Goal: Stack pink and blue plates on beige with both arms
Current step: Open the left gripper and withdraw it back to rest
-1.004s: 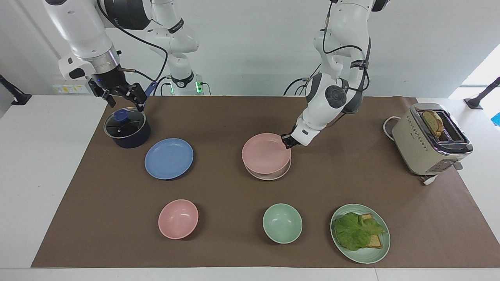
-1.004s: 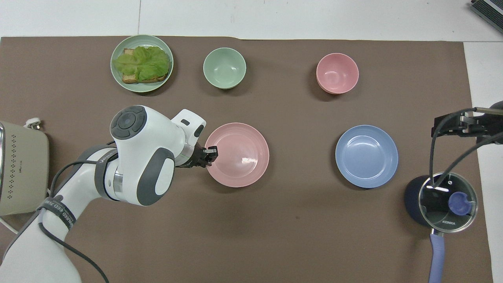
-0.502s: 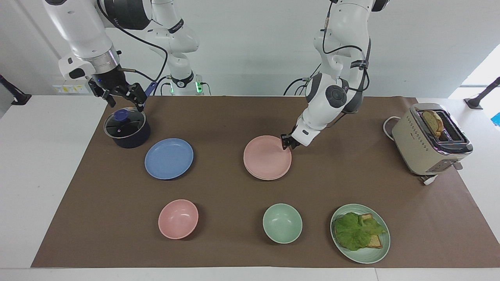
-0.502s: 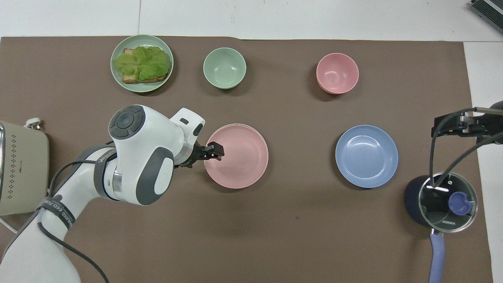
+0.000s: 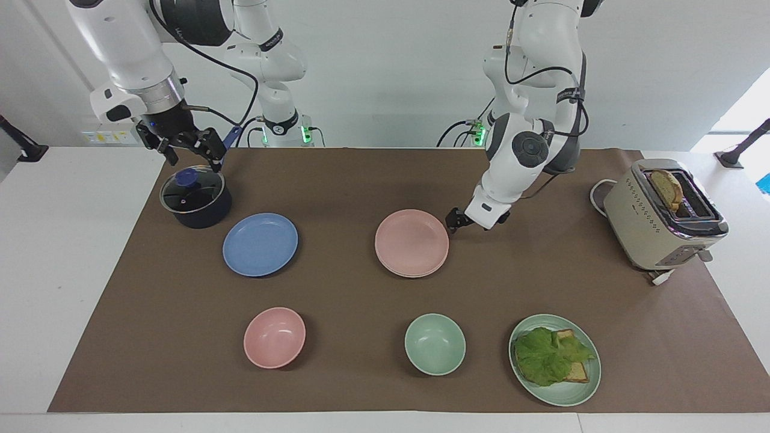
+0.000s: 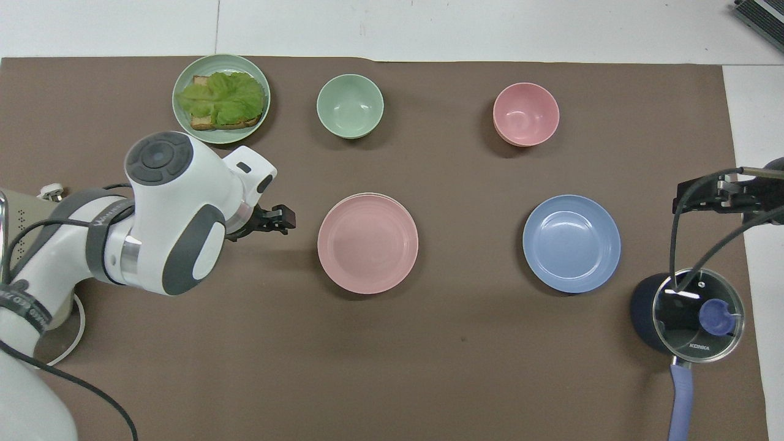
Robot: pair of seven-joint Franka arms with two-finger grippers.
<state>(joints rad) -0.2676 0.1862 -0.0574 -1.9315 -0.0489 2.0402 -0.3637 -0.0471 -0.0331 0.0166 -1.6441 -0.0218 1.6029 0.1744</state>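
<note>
left gripper [image 5: 452,218] fingers apart, empty, just beside round pale pink plastic plate [image 5: 412,242] | pink plate sat on cream-beige plate [image 5: 415,274], mid brown mat [image 5: 337,180] | right gripper [image 5: 186,147] fingers apart, waited over dark lidded pot [image 5: 195,198] at mat corner | round blue plastic plate [image 5: 260,243] beside pot

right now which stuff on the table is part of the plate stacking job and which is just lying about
Job:
pink plate, on the beige plate
blue plate, not stacked yet
left gripper, open beside the pink plate
right gripper, open over the pot

Lying about:
pot
pink bowl
green bowl
green plate with lettuce and bread
toaster
</note>
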